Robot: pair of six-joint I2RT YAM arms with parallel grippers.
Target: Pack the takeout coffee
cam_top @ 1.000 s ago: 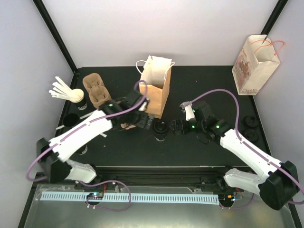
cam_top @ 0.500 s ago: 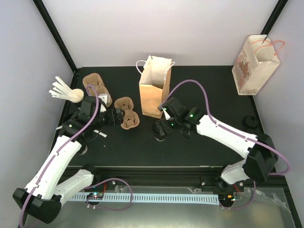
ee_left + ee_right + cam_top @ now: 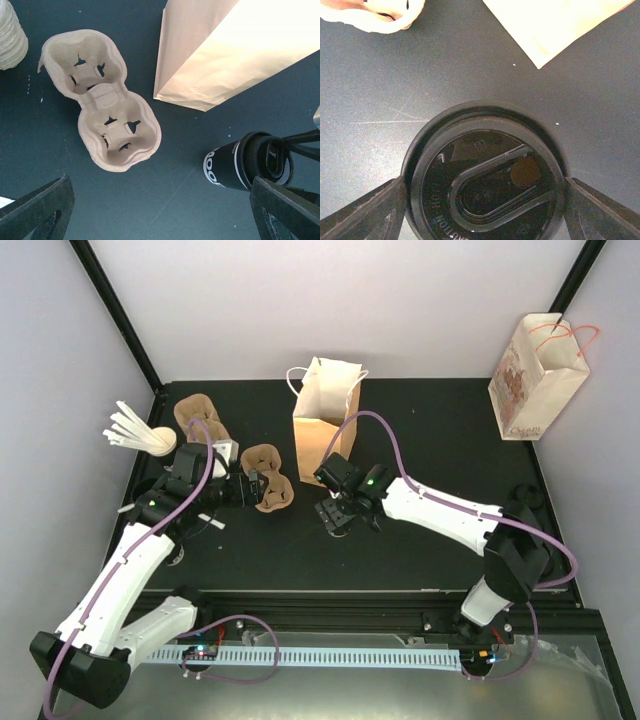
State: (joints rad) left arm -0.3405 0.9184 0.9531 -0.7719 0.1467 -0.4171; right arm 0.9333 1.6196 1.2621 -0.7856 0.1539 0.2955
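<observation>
The takeout coffee is a black cup with white lettering and a black lid (image 3: 487, 185). It stands upright on the black table in front of the brown bag (image 3: 322, 435), and the left wrist view shows it too (image 3: 235, 165). My right gripper (image 3: 337, 515) hangs straight over the cup, open. Its fingers (image 3: 395, 205) straddle the lid and sit very close to its rim. A two-cup pulp carrier (image 3: 270, 490) lies empty to the left of the cup. My left gripper (image 3: 243, 490) is wide open and empty just left of the carrier (image 3: 100, 120).
The tall brown bag (image 3: 225, 50) stands open behind the cup. A stack of pulp carriers (image 3: 200, 425) and white stirrers (image 3: 130, 430) sit at the back left. A printed paper bag (image 3: 535, 380) leans at the back right, with spare black lids (image 3: 527, 498) on the right.
My right arm swung left and came down over the cup, its jaws narrowing around the lid. My left arm pulled back left, uncovering the carrier.
</observation>
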